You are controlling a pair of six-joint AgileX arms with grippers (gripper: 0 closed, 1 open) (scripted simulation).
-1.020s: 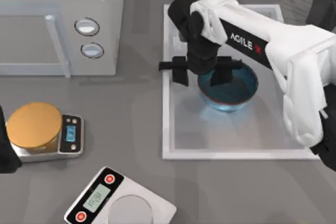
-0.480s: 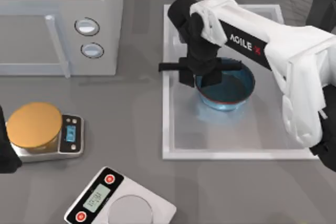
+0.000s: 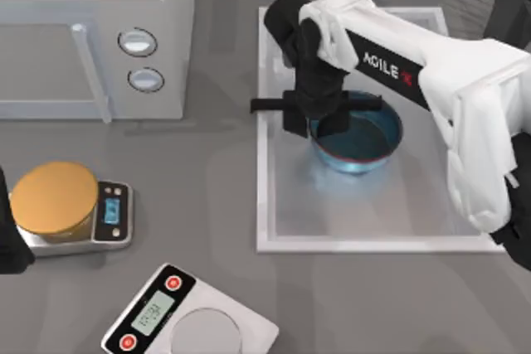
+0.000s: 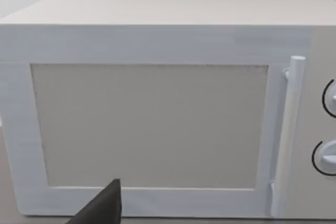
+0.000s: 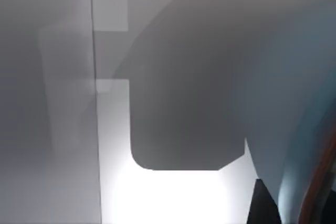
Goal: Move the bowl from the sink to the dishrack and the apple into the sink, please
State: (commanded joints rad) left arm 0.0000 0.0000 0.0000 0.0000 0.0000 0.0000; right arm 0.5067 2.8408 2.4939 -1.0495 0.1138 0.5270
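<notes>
Inside the sink (image 3: 286, 205), toward its upper middle in the top view, sits the bowl (image 3: 365, 140), a deep blue round dish with a thin reddish rim and a darker teal inside. Nothing can be seen lying in the bowl; the part of its hollow that shows is bare. The sink is a white rectangular basin with a raised rim, and apart from the bowl its floor is bare too.

My right arm reaches in from the right side of the table, across the sink, and its right gripper (image 3: 313, 126) stands at the bowl's left edge. The dark fingers are drawn narrow on the rim, one outside the bowl wall and one just inside it, so the pincer grips the bowl by its left lip. From the right wrist view the bowl's blue wall (image 5: 294, 129) curves close by, with the reddish rim at its edge and the white sink floor beneath it.

My left arm is parked at the table's left edge, beside the orange-topped scale (image 3: 58, 201); whether its fingers are open or closed I cannot tell. Its wrist camera faces the white microwave (image 4: 152, 129), whose door is closed. A second scale (image 3: 191, 321) with a grey round plate lies near the bottom edge of the table.
</notes>
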